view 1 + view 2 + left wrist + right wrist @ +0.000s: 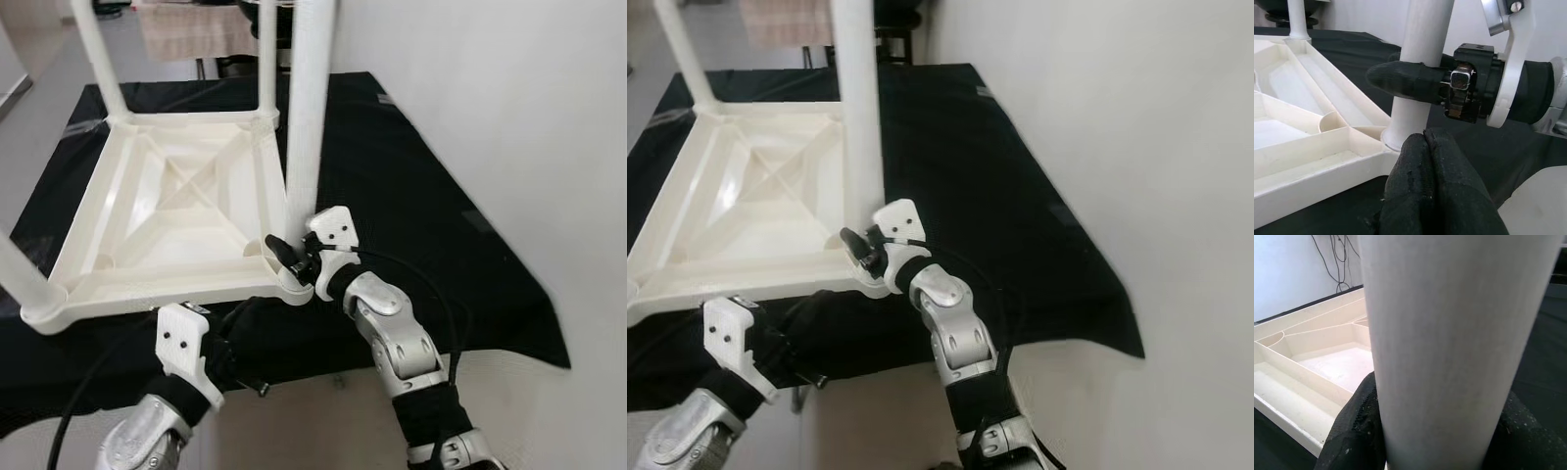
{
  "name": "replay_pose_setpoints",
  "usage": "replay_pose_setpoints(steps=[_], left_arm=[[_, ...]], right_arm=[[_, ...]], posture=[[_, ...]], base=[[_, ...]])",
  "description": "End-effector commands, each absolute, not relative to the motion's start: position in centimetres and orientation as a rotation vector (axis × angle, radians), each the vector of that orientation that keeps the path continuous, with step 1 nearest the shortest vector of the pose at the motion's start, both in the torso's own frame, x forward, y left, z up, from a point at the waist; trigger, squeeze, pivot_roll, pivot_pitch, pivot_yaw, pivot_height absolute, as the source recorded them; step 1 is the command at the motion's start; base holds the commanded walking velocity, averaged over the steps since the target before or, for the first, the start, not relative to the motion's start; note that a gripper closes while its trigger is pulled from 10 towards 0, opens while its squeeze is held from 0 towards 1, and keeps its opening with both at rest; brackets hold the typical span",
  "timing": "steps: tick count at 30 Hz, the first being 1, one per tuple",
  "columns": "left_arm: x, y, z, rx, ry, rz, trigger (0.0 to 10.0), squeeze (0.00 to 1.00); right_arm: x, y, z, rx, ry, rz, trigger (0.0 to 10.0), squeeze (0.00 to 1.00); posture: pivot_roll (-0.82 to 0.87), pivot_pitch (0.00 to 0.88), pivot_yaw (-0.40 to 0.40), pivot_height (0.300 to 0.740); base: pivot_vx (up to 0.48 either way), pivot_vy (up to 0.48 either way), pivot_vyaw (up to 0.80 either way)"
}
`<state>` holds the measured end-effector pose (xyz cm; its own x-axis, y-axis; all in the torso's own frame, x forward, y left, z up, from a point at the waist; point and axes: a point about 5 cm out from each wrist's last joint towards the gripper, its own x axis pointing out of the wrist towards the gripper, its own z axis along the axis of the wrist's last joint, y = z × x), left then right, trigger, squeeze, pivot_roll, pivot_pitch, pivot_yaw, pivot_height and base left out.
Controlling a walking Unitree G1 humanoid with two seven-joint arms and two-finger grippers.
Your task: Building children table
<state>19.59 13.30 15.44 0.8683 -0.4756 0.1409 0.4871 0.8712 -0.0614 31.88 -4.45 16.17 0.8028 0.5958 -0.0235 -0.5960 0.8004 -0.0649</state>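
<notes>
Children's table [167,206] is lying upside down on the black-draped table [411,196], left of centre frame. Right claw [294,257] is clamping the upright white leg [309,108] just above its near-corner socket. Left claw [1425,161], fingers pressed together, is hovering just below that socket.

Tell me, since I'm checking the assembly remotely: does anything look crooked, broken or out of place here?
Nothing stands out. The white tabletop lies upside down on the black cloth, as it would for fitting legs. The right gripper clamps the near corner leg, which stands upright in its socket. The left gripper sits shut just below that corner.
</notes>
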Motion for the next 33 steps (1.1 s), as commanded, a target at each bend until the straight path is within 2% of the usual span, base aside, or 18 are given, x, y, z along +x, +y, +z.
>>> replay_pose_setpoints(steps=[1, 2, 5, 6, 7, 8, 12, 14, 15, 16, 17, 20, 23, 24, 27, 29, 33], left_arm=[[19.6, 13.3, 14.9, -0.099, -0.092, -0.505, 10.0, 0.00], [19.6, 13.2, 14.9, -0.099, -0.092, -0.506, 10.0, 0.00], [19.6, 13.2, 14.9, -0.100, -0.091, -0.507, 10.0, 0.00], [19.6, 13.2, 14.8, -0.101, -0.091, -0.508, 10.0, 0.00], [19.6, 13.2, 14.8, -0.102, -0.091, -0.508, 10.0, 0.00], [19.6, 13.1, 14.8, -0.102, -0.091, -0.508, 10.0, 0.00], [19.6, 13.1, 14.8, -0.102, -0.091, -0.508, 10.0, 0.00], [19.6, 13.0, 14.8, -0.103, -0.091, -0.508, 10.0, 0.00], [19.6, 13.0, 14.8, -0.103, -0.091, -0.508, 10.0, 0.00], [19.6, 13.0, 14.8, -0.103, -0.091, -0.509, 10.0, 0.00], [19.6, 13.0, 14.8, -0.104, -0.091, -0.509, 10.0, 0.00], [19.5, 13.0, 14.7, -0.104, -0.089, -0.509, 10.0, 0.00], [19.5, 13.0, 14.7, -0.104, -0.088, -0.509, 10.0, 0.00], [19.4, 13.0, 14.6, -0.105, -0.086, -0.509, 10.0, 0.00], [19.4, 13.0, 14.6, -0.105, -0.086, -0.509, 10.0, 0.00], [19.3, 13.0, 14.6, -0.106, -0.081, -0.510, 10.0, 0.00], [19.2, 13.1, 14.6, -0.107, -0.079, -0.510, 10.0, 0.00]], right_arm=[[31.4, -5.0, 13.5, -0.108, 0.153, 0.569, 0.0, 0.00], [31.4, -5.2, 13.6, -0.110, 0.152, 0.557, 2.1, 0.00], [31.3, -5.4, 13.8, -0.116, 0.155, 0.529, 2.1, 0.00], [31.3, -5.5, 14.0, -0.104, 0.157, 0.525, 10.0, 0.00], [31.3, -5.6, 14.4, -0.086, 0.145, 0.541, 10.0, 0.01], [31.4, -5.5, 14.8, -0.059, 0.132, 0.578, 10.0, 1.00], [31.7, -5.4, 16.0, -0.020, 0.082, 0.702, 10.0, 1.00], [32.4, -6.5, 18.3, -0.040, -0.023, 0.917, 10.0, 1.00], [32.4, -6.5, 18.3, -0.040, -0.023, 0.917, 10.0, 1.00], [32.8, -7.3, 19.3, -0.059, -0.058, 1.007, 10.0, 0.80], [33.2, -8.3, 19.9, -0.085, -0.071, 1.087, 10.0, 0.00], [33.7, -9.9, 20.2, -0.136, -0.042, 1.238, 10.0, 0.00], [34.2, -10.3, 20.0, -0.124, -0.015, 1.268, 10.0, 0.00], [34.7, -10.7, 19.5, -0.110, 0.025, 1.286, 0.0, 0.00], [34.7, -10.7, 19.5, -0.110, 0.025, 1.286, 0.0, 0.00], [35.6, -12.1, 18.8, -0.076, 0.095, 1.321, 0.0, 0.00], [35.6, -13.2, 18.6, -0.073, 0.097, 1.313, 0.0, 0.00]], posture=[[0.06, 0.125, -0.060, 0.740], [0.06, 0.125, -0.060, 0.740], [0.06, 0.124, -0.061, 0.740], [0.06, 0.123, -0.063, 0.740], [0.06, 0.123, -0.063, 0.740], [0.06, 0.122, -0.065, 0.740], [0.06, 0.121, -0.067, 0.740], [0.06, 0.118, -0.069, 0.740], [0.06, 0.118, -0.069, 0.740], [0.06, 0.118, -0.069, 0.740], [0.06, 0.116, -0.071, 0.740], [0.07, 0.112, -0.072, 0.740], [0.07, 0.112, -0.068, 0.740], [0.08, 0.112, -0.067, 0.740], [0.08, 0.112, -0.067, 0.740], [0.08, 0.114, -0.064, 0.740], [0.08, 0.116, -0.061, 0.740]], base=[[0.000, 0.000, 0.00], [0.000, 0.000, 0.00], [0.000, 0.000, 0.00], [0.000, 0.000, 0.00], [0.000, 0.000, 0.00], [0.000, 0.000, 0.00], [0.000, 0.000, 0.00], [0.000, 0.000, 0.00], [0.000, 0.000, 0.00], [0.000, 0.000, 0.00], [0.000, 0.000, 0.00], [0.000, 0.000, 0.00], [0.000, 0.000, 0.00], [0.000, 0.000, 0.00], [0.000, 0.000, 0.00], [0.000, 0.000, 0.00], [0.000, 0.000, 0.00]])
